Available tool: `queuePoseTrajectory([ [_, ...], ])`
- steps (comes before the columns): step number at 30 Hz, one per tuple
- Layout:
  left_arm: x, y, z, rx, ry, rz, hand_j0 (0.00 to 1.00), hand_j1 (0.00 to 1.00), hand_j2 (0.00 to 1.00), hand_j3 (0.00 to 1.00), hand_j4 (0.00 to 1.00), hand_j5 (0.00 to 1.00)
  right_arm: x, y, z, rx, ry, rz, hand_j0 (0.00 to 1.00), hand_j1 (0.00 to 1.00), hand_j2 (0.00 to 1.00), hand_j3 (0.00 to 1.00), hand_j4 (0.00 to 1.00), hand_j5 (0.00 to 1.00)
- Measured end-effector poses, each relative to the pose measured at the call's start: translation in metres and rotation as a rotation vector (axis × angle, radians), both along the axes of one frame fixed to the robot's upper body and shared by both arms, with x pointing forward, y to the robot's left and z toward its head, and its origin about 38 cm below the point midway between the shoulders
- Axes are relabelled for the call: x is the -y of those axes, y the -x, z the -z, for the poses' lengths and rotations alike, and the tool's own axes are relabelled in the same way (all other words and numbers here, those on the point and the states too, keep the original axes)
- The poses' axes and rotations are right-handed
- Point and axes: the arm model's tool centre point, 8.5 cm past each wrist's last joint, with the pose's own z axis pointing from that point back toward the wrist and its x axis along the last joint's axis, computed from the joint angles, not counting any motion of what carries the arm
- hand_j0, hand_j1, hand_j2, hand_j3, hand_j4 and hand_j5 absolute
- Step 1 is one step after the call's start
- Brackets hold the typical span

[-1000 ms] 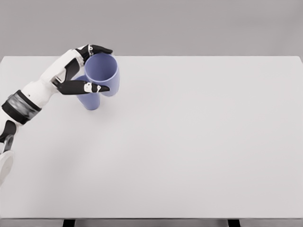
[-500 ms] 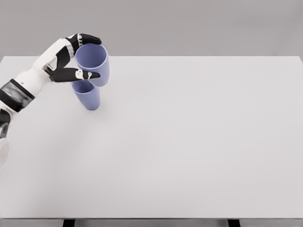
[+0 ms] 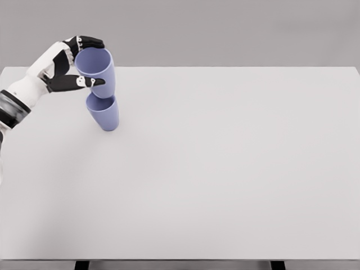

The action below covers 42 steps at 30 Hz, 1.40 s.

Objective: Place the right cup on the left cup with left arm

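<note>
At the upper left of the frame, the left arm reaches in from the left edge, and the left hand (image 3: 66,64) has its dark fingers (image 3: 90,82) wrapped around the upper cup (image 3: 97,70), one finger over the far rim and another across the near side. This blue cup is held upright with its open mouth up. Its base sits at the mouth of the lower cup (image 3: 104,115), which stands on the white table (image 3: 225,169) just below it.

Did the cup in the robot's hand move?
Yes. The held cup went left and up, over the standing cup, which stayed put on the table.
</note>
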Motion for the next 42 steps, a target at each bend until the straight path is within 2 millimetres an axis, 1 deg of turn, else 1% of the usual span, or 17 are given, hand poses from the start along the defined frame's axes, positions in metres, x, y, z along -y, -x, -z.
queuePoseTrajectory([
  [19,-0.014,-0.007,0.019,-0.06,0.005,-0.039,0.7,0.7,0.7,0.7,0.7,0.7,0.0,0.0,0.0,0.0,0.0,0.0,1.0,1.0,1.0,1.0,1.0,1.0],
  [34,-0.021,-0.006,0.026,-0.082,-0.002,-0.053,0.7,0.7,0.7,0.7,0.7,0.7,0.0,0.0,0.0,0.0,0.0,0.0,1.0,1.0,1.0,1.0,1.0,1.0],
  [42,-0.019,-0.005,0.026,-0.08,-0.007,-0.048,0.7,0.7,0.7,0.7,0.7,0.7,0.0,0.0,0.0,0.0,0.0,0.0,1.0,1.0,1.0,1.0,1.0,1.0],
])
